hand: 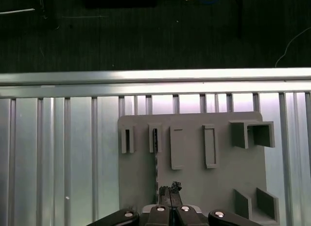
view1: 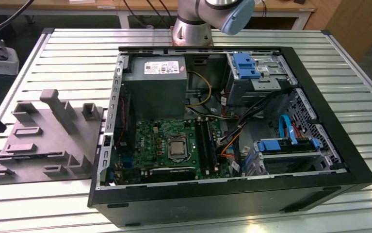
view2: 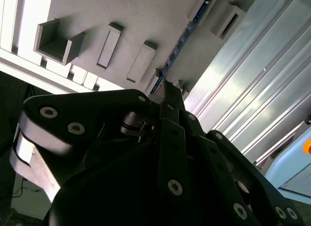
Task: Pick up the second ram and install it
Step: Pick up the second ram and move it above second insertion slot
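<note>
The second ram (hand: pixel 156 160) is a thin dark-blue stick standing on edge in a slot of the grey holder plate (hand: pixel 192 184). In the second wrist view the ram (view2: pixel 182 41) runs across the same holder plate (view2: pixel 146 17). My gripper (hand: pixel 170 191) hangs well above the plate, its tips over the near end of the stick and apart from it. Its fingers are shut with nothing between them, as the second wrist view of the gripper (view2: pixel 169 92) also shows. In the exterior view the holder plate (view1: pixel 43 145) lies to the left of the open computer case (view1: pixel 237 194).
Inside the case are the green motherboard (view1: pixel 172 145) with black memory slots (view1: pixel 205 138), a grey power-supply box (view1: pixel 154 87), blue drive brackets (view1: pixel 247 65) and loose cables. The slatted metal table ends at a rail (hand: pixel 155 76) beyond the plate, with dark floor past it.
</note>
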You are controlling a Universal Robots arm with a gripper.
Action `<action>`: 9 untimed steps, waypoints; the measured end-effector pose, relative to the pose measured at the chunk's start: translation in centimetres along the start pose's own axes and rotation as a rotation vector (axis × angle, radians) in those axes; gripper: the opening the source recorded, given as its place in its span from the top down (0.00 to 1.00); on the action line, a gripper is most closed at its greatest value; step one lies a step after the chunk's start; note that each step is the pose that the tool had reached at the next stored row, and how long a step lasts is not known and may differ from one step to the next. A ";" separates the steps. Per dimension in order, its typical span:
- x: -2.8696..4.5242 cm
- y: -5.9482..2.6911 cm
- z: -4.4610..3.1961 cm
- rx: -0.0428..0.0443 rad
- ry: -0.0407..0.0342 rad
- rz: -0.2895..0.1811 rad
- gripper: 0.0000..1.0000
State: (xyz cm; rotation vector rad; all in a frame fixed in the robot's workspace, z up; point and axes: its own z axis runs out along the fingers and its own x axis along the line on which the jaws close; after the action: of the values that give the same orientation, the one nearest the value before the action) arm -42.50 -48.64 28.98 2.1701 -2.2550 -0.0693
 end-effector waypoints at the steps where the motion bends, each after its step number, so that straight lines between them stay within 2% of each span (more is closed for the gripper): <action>1: 0.04 -0.01 0.15 0.0000 0.0000 0.000 0.90; 9: 0.30 -0.07 1.59 -0.0005 0.0000 -0.001 0.90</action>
State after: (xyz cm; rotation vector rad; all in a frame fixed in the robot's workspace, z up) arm -42.50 -48.90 27.38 2.1708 -2.2539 -0.0698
